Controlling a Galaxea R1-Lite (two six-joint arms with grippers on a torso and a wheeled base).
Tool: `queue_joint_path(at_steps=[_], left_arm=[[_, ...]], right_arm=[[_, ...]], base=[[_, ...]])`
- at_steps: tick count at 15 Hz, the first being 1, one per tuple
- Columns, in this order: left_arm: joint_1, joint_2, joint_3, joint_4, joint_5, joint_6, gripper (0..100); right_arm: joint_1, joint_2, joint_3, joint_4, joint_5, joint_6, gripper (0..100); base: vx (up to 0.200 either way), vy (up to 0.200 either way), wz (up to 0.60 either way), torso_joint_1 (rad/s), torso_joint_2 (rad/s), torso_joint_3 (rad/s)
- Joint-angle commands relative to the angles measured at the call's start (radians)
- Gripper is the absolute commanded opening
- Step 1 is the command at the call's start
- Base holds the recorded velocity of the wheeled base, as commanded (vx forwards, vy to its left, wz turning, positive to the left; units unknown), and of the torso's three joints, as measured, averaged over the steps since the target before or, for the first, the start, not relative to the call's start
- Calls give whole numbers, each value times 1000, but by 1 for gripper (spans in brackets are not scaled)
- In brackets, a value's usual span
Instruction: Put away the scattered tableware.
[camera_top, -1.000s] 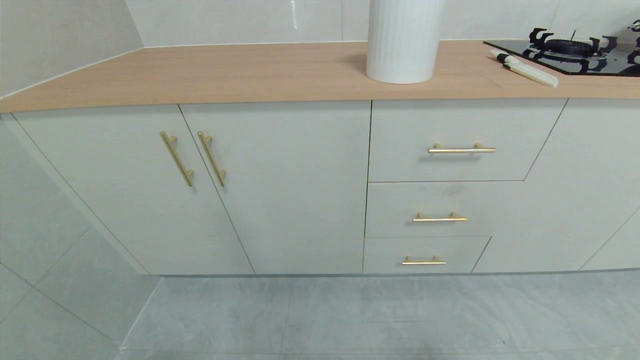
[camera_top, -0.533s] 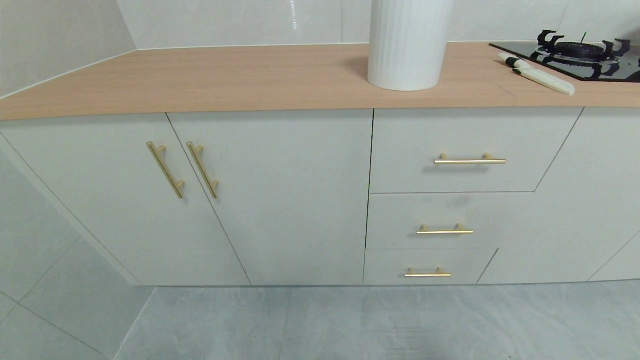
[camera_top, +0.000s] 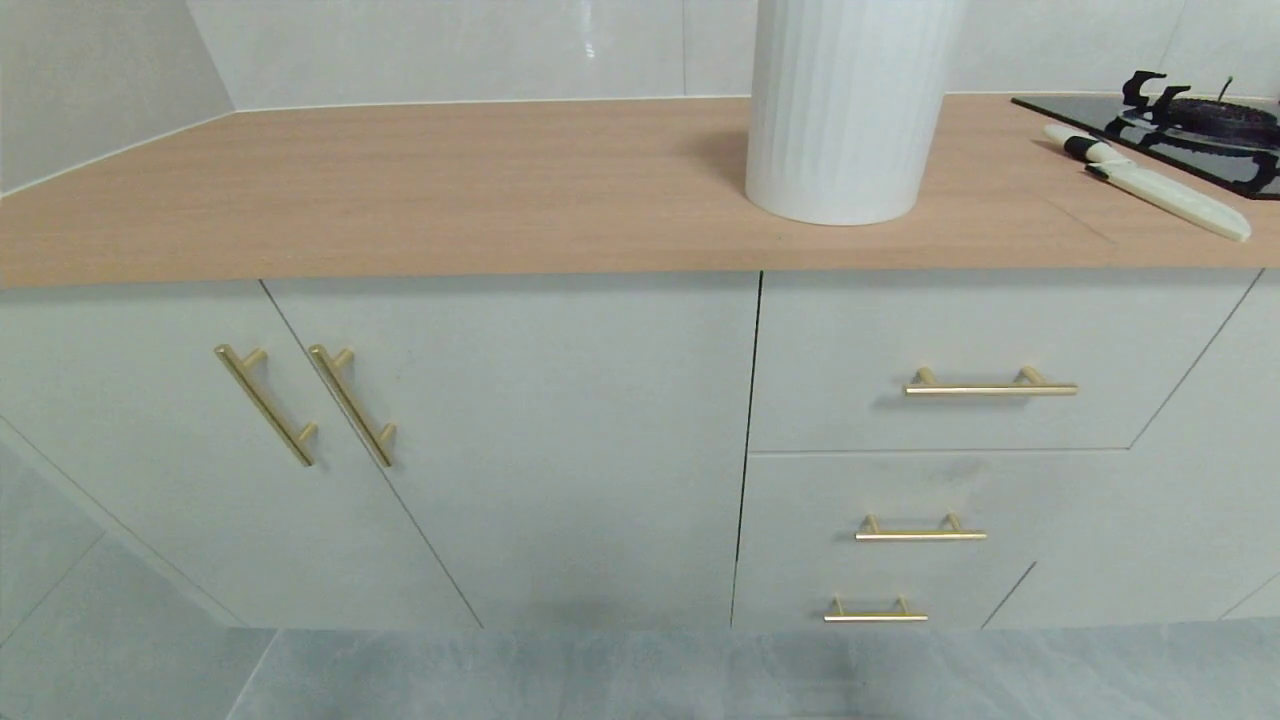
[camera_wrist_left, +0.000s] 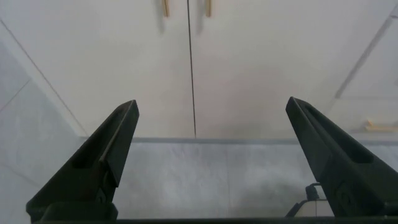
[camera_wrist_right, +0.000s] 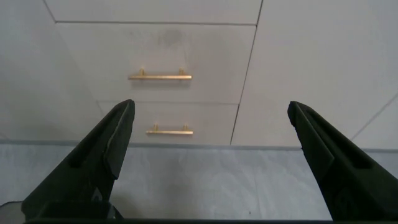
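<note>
**Knife on the countertop, both jaws spread**

Looks down on a wooden countertop (camera_top: 400, 190) above pale cabinets. Finds the knife (camera_top: 1150, 188), cream with a black band near the handle, lying flat on the countertop at the far right, just beside the black stove (camera_top: 1200, 130). Shows a white ribbed container (camera_top: 845, 110) standing upright to the left of the knife, apart from it. Below, at left, two cabinet doors (camera_top: 500, 440) with slanting gold handles (camera_top: 350, 405); at right, three stacked drawers (camera_top: 940, 490), each with a gold bar. Holds the left gripper (camera_wrist_left: 211, 106) low before the seam between the doors, jaws spread wide. Holds the right gripper (camera_wrist_right: 211, 106) low before the lower two drawers, jaws likewise wide apart.
</note>
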Motion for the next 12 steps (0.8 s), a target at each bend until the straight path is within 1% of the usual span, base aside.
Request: queue_joint_path(at_steps=[1,3,4,6,12], left_arm=[[0,0,0,0,1,0,100],[0,0,0,0,1,0,100],[0,0,0,0,1,0,100],[0,0,0,0,1,0,100],[0,0,0,0,1,0,100]], right_arm=[[0,2,0,0,0,-1,100],[0,2,0,0,0,-1,100],[0,2,0,0,0,-1,100],[0,2,0,0,0,-1,100],[0,2,0,0,0,-1,100]], base=[[200,0,0,2,2,-2],[200,0,0,0,0,2],[0,0,0,0,0,0],[0,0,-600,14,2,2],[0,0,0,0,0,0]])
